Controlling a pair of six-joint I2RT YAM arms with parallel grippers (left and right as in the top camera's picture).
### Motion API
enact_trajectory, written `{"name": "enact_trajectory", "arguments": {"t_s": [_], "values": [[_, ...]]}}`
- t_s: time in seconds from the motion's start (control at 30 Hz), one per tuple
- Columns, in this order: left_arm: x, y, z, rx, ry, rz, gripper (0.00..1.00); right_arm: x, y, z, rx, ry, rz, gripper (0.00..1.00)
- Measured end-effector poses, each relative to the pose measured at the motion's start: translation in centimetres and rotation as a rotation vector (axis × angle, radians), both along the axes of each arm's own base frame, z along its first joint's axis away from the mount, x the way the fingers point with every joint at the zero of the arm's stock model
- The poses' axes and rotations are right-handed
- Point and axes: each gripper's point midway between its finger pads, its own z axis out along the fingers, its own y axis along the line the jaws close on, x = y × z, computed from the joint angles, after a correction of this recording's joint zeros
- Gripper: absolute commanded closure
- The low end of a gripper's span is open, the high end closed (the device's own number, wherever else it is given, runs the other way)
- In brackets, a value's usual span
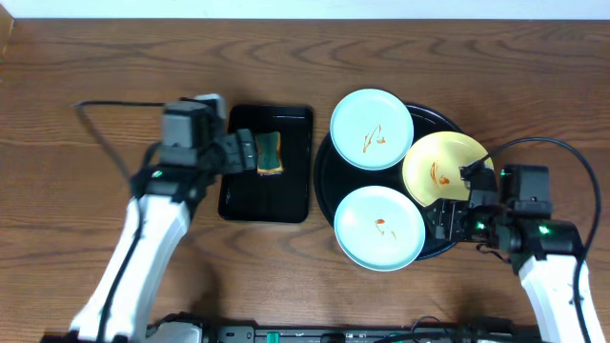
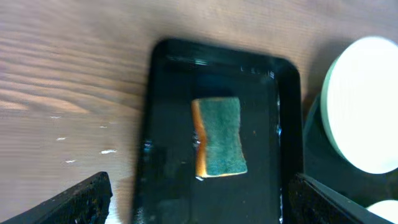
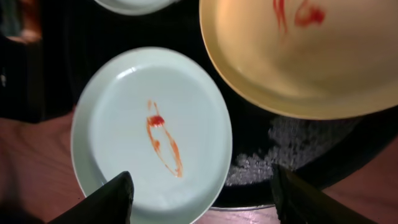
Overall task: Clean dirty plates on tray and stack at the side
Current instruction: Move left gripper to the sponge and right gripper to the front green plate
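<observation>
The round black tray (image 1: 325, 171) holds three plates, each with an orange-brown smear: a light blue plate (image 1: 372, 129) at the back, a pale yellow plate (image 1: 445, 168) at the right, a light blue plate (image 1: 379, 227) at the front. My right gripper (image 1: 456, 208) is open over the tray's right side. In the right wrist view its open fingers (image 3: 199, 199) straddle the front blue plate's (image 3: 152, 124) rim, with the yellow plate (image 3: 305, 56) above. My left gripper (image 1: 240, 152) is open and empty just left of a green-and-yellow sponge (image 1: 270, 154).
The sponge (image 2: 219, 137) lies in a rectangular black tray (image 1: 267, 195), which also shows in the left wrist view (image 2: 168, 124), left of the round tray. Cables loop from my arms above the wooden table (image 1: 57, 114) at far left and far right.
</observation>
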Motion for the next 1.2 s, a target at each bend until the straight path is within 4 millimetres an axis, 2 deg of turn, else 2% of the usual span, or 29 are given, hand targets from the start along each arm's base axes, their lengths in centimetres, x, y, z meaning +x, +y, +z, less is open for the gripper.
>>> {"name": "enact_trajectory", "arguments": {"t_s": [0.13, 0.3, 0.5, 0.6, 0.73, 0.9, 1.1, 1.2], "values": [[0.7, -1.9, -2.6, 0.026, 0.040, -0.045, 0.08, -0.1, 0.1, -1.2, 0.009, 0.060, 0.000, 0.32], [2.0, -3.6, -4.9, 0.070, 0.035, -0.072, 0.16, -0.3, 0.1, -2.4, 0.014, 0.120, -0.002, 0.36], [3.3, -4.2, -7.7, 0.119, 0.038, -0.065, 0.33, -0.3, 0.2, -3.0, 0.017, 0.145, -0.003, 0.37], [3.7, -4.1, -9.1, 0.135, 0.048, -0.062, 0.33, -0.1, 0.2, -3.0, 0.017, 0.140, -0.003, 0.37], [3.9, -4.1, -11.0, 0.147, 0.071, -0.058, 0.39, 0.0, 0.2, -3.0, 0.017, 0.134, -0.003, 0.37], [3.9, -4.1, -12.0, 0.151, 0.092, -0.057, 0.56, 0.1, 0.2, -2.9, 0.017, 0.129, -0.003, 0.37], [3.9, -4.1, -12.0, 0.151, 0.091, -0.057, 0.91, 0.1, 0.2, -2.9, 0.017, 0.129, -0.003, 0.38], [3.7, -4.0, -12.1, 0.153, 0.097, -0.058, 0.92, 0.1, 0.2, -2.9, 0.017, 0.129, -0.003, 0.37]]}}
